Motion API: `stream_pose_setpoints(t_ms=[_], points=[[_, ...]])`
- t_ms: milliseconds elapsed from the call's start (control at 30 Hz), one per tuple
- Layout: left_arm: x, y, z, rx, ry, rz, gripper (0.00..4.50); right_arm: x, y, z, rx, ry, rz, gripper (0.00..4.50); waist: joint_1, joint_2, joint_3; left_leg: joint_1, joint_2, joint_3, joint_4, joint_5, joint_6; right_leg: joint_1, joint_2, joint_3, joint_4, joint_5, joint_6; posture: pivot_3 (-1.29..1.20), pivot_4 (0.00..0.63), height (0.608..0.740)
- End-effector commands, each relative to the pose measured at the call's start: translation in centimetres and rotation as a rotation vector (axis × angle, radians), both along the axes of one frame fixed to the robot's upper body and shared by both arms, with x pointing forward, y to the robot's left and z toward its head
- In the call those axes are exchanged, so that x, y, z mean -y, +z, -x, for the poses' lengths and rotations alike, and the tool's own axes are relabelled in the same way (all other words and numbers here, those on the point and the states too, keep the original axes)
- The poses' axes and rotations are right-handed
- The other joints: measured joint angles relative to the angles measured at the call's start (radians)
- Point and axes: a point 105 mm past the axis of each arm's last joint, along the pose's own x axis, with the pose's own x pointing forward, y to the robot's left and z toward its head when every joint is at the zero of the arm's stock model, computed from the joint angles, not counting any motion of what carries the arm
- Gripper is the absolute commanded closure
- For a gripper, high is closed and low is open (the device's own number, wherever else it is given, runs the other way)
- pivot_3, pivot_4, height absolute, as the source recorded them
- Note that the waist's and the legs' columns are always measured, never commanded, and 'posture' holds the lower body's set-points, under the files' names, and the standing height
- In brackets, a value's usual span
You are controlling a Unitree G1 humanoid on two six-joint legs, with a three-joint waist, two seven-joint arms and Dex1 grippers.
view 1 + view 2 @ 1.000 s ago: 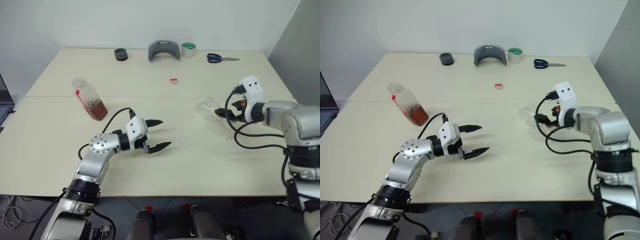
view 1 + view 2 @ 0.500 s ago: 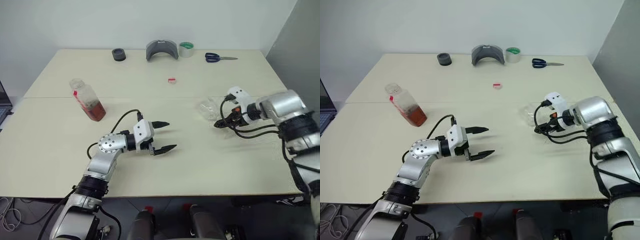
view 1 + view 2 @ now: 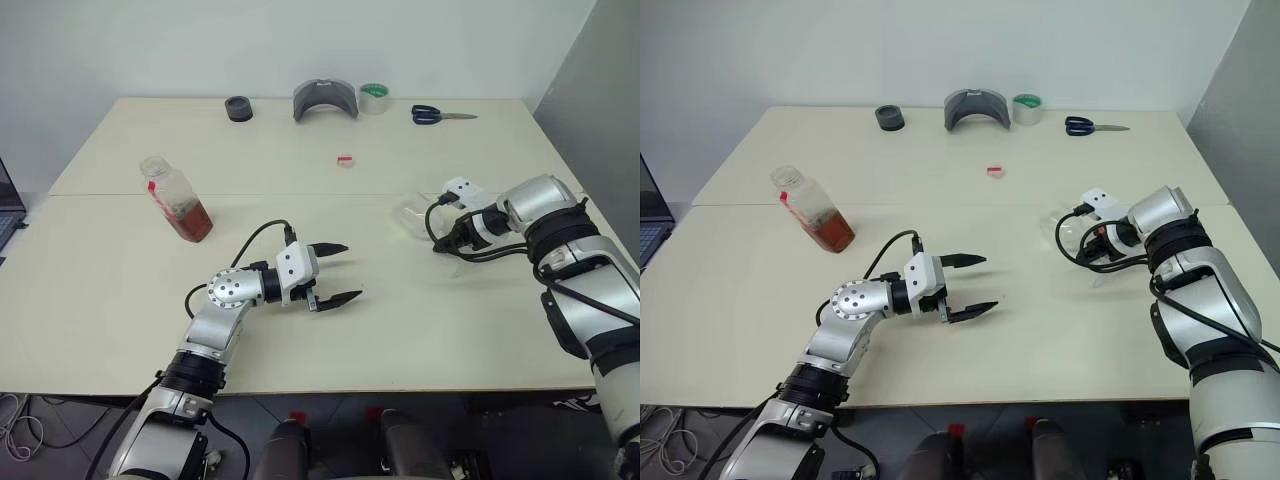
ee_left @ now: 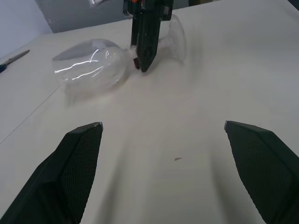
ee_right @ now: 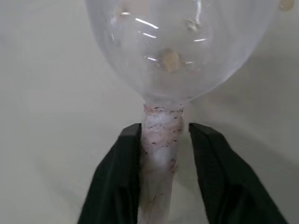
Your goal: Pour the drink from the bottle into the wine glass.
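From the head view, the wine glass (image 3: 418,214) lies on its side on the pale worktop (image 3: 300,130), half hidden by the right pincer (image 3: 447,243); the bottle (image 3: 176,198) stands far left. Left wrist view: left pincer (image 4: 163,163) spread wide. Right wrist view: fingers (image 5: 122,172) closing around the glass stem.

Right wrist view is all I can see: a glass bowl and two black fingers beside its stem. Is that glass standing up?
Observer: No, the wine glass lies on its side on the table.
Operator: What will fill it?
Observer: The reddish drink in the bottle, which stands at the table's left, well apart from the glass.
Operator: Is the other arm busy?
Observer: No, the left pincer is open and empty, near the middle of the table.
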Motion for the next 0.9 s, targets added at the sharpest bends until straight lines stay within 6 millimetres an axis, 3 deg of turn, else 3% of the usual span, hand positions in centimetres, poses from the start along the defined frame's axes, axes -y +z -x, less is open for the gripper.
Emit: stream_pose_setpoints(t_ms=[33,67,267,367,467,600,767,900], points=[[0.2,1.1,0.0,0.041,0.001,0.018,0.0,-0.7,2.4,-0.8,0.066,-0.008,-0.063,4.12,0.0,0.0,0.0,0.0,0.0,0.0,0.0,0.0,0.0,0.0,0.0,0.0,0.0,0.0,0.0,0.0,0.15,0.74],[0.2,1.2,0.0,0.038,0.004,0.021,0.0,-0.9,2.9,-1.0,0.082,-0.025,-0.095,4.33,-0.001,0.0,0.0,0.0,0.0,0.0,0.0,0.0,0.0,0.0,0.0,0.0,0.0,0.0,0.0,0.0,0.15,0.74],[-1.4,1.9,-0.4,-0.029,0.059,0.053,0.0,-4.1,6.4,-2.1,0.192,-0.072,-0.41,4.33,-0.003,0.002,0.001,0.0,0.0,0.0,0.0,0.0,0.0,-0.001,0.0,0.001,0.001,0.0,0.0,0.0,0.15,0.74],[-3.4,3.2,-1.2,-0.095,0.134,0.119,0.0,-5.0,6.7,-4.3,0.502,-0.095,-0.406,4.33,-0.004,0.002,0.001,0.0,0.001,0.0,0.0,0.0,0.0,-0.001,0.001,0.0,0.001,0.0,0.0,0.0,0.15,0.74],[-5.0,4.2,-1.8,-0.131,0.19,0.149,0.0,-5.9,6.1,-5.3,0.702,-0.184,-0.429,4.33,-0.004,0.002,0.001,0.0,0.001,-0.001,0.0,0.0,0.0,0.0,0.001,0.0,0.001,0.0,0.0,0.0,0.15,0.74],[-5.6,5.2,-1.9,-0.133,0.209,0.147,0.0,-7.0,4.5,-5.6,0.845,-0.254,-0.41,4.33,-0.004,0.002,0.001,-0.001,0.001,0.0,0.0,0.0,0.0,-0.001,0.0,0.0,0.001,0.0,0.0,0.0,0.15,0.74],[-4.8,6.1,-1.4,-0.137,0.185,0.134,0.0,-7.5,2.0,-4.9,0.882,-0.31,-0.4,4.33,-0.004,0.002,0.001,0.0,0.001,0.0,0.0,0.0,0.0,0.0,0.0,0.001,0.001,0.001,0.001,0.0,0.15,0.74],[-4.2,6.6,-1.1,-0.142,0.171,0.127,0.0,-6.1,-0.8,-3.3,0.845,-0.341,-0.372,4.33,-0.001,0.002,0.001,0.0,0.001,0.0,0.0,0.0,0.0,0.0,0.0,0.001,0.001,0.001,0.001,0.0,0.15,0.74]])
